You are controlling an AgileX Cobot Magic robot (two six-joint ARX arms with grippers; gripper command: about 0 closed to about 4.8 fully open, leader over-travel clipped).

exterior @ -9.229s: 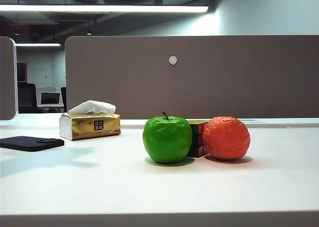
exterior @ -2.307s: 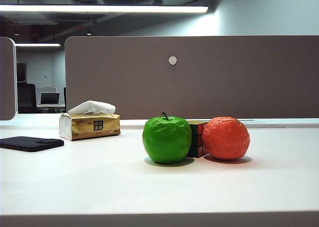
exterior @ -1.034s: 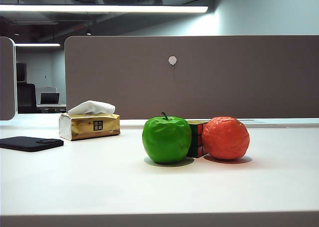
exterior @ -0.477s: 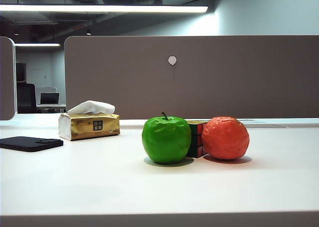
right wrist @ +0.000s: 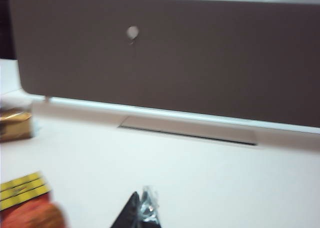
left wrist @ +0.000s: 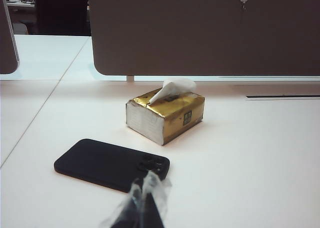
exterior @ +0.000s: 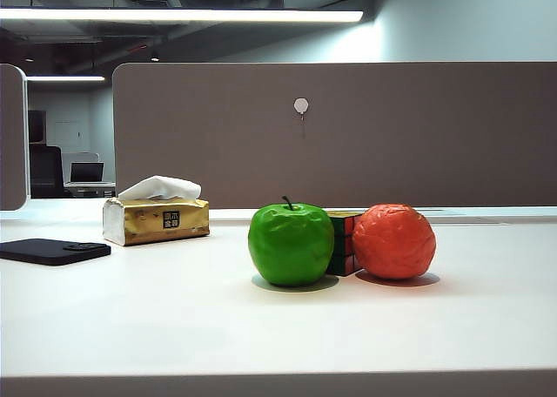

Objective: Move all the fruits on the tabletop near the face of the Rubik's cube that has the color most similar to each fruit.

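Both grippers hold nothing, jaws pinched together: left gripper (left wrist: 145,200) in front of the black phone (left wrist: 111,164), right gripper (right wrist: 142,208) near the orange-red fruit (exterior: 394,241). Green apple (exterior: 291,244) sits at the Rubik's cube's (exterior: 345,242) nine o'clock, fruit at three. Placement looks complete; best withdraw high, nudging neither.

A glossy bright green apple (exterior: 291,245) is sitting beside an orange-red fruit (exterior: 394,241). The cube (exterior: 344,241) between them is showing green and red squares on black lines, yellow on top. A gold tissue box (left wrist: 165,116) and a black phone (left wrist: 111,164) are lying on the white table (exterior: 278,327).
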